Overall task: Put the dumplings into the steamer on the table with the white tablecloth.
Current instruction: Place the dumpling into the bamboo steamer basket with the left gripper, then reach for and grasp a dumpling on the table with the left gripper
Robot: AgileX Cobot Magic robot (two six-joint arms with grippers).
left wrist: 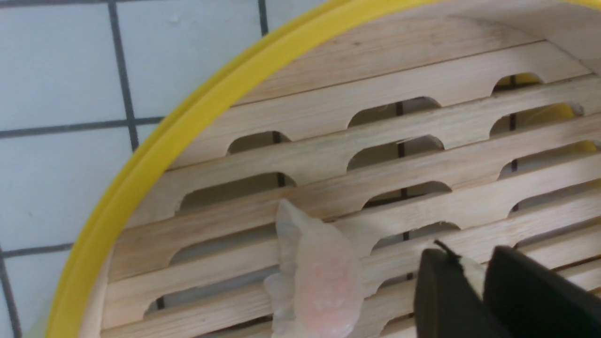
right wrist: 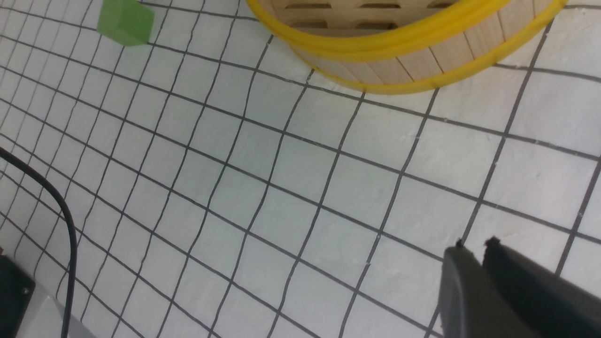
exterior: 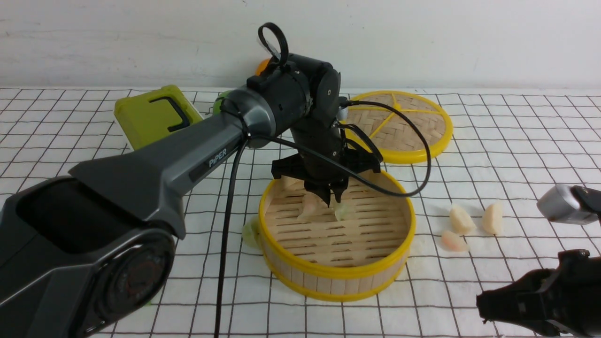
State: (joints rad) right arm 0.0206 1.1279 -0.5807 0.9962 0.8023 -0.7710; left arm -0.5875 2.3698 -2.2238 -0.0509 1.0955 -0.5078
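The left arm (exterior: 155, 159) reaches forward, wrist bent down into the steamer (exterior: 328, 270). The left fingers (left wrist: 441, 291) stand slightly apart with a pale dumpling (left wrist: 471, 272) in the gap; I cannot tell whether it is pinched or loose. A pink dumpling (exterior: 310, 206) lies just beside them on the slats. Three dumplings (exterior: 462, 220) lie on the desk (exterior: 516, 155) right of the steamer. The right fingers (right wrist: 462, 291) are low over the desk, together and empty.

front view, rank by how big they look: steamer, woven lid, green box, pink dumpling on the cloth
1. steamer
2. woven lid, but it sits farther back, so its real size against the steamer is unsure
3. green box, partly hidden
4. pink dumpling
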